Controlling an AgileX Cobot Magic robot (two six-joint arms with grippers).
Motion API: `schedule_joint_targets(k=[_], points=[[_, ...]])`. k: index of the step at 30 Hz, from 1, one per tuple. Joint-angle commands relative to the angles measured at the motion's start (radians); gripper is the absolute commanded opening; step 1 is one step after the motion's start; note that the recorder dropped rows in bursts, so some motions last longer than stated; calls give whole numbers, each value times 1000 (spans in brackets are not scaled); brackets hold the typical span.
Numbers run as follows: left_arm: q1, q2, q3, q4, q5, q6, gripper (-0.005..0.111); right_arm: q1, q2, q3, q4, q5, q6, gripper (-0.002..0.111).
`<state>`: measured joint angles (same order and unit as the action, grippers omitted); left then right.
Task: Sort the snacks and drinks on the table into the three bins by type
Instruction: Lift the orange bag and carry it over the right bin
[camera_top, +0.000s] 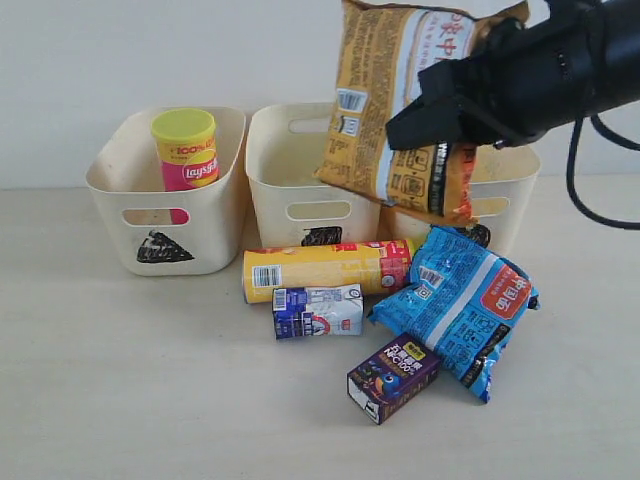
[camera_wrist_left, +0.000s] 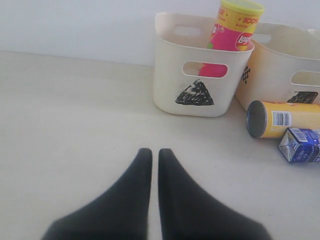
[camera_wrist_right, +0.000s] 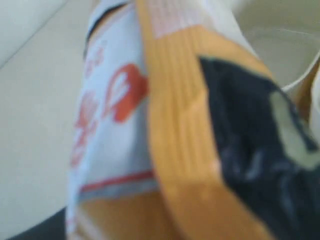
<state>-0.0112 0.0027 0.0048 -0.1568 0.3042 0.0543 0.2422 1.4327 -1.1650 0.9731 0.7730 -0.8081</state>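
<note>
My right gripper (camera_top: 412, 127) is shut on the orange bag (camera_top: 385, 110), holding it in the air above the middle bin (camera_top: 270, 170) and the right bin (camera_top: 515, 185). The bag (camera_wrist_right: 175, 125) fills the right wrist view and hides the fingers. The pink tube (camera_top: 186, 150) stands in the triangle bin (camera_top: 115, 190). On the table lie the yellow-orange tube (camera_top: 325, 270), the white and blue carton (camera_top: 318, 311), the dark purple carton (camera_top: 393, 377) and the blue bag (camera_top: 455, 305). My left gripper (camera_wrist_left: 150, 155) is shut on nothing, well above bare table short of the triangle bin (camera_wrist_left: 170, 90).
The three bins stand in a row against the pale back wall. The yellow-orange tube (camera_wrist_left: 285, 119) and the white and blue carton (camera_wrist_left: 302, 145) lie just in front of the middle bin (camera_wrist_left: 270, 80). Bare tabletop spreads to the left and front.
</note>
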Motion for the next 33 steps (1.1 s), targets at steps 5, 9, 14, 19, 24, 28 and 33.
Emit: schedule_joint_targets(k=[5,9,14,19,24,28,33], points=[[1,-3,-5,-4,-15,-8,4,-94,-17,-3,23,-176,75,0],[1,-3,-5,-4,-15,-8,4,-94,-17,-3,29,-276,75,0],[1,-3,-5,-4,-15,-8,4,-94,-13,-3,29,-450,75,0],[1,-3,-5,-4,-15,-8,4,-94,16,-27,29,-523,59,0],[1,-3,-5,-4,-15,-8,4,-94,107,-100,29,-515,50,0],[1,-3,-5,-4,-15,-8,4,-94,188,-178,26,-515,50,0],[1,-3,-5,-4,-15,-8,4,-94,272,-272,13,-515,48,0]])
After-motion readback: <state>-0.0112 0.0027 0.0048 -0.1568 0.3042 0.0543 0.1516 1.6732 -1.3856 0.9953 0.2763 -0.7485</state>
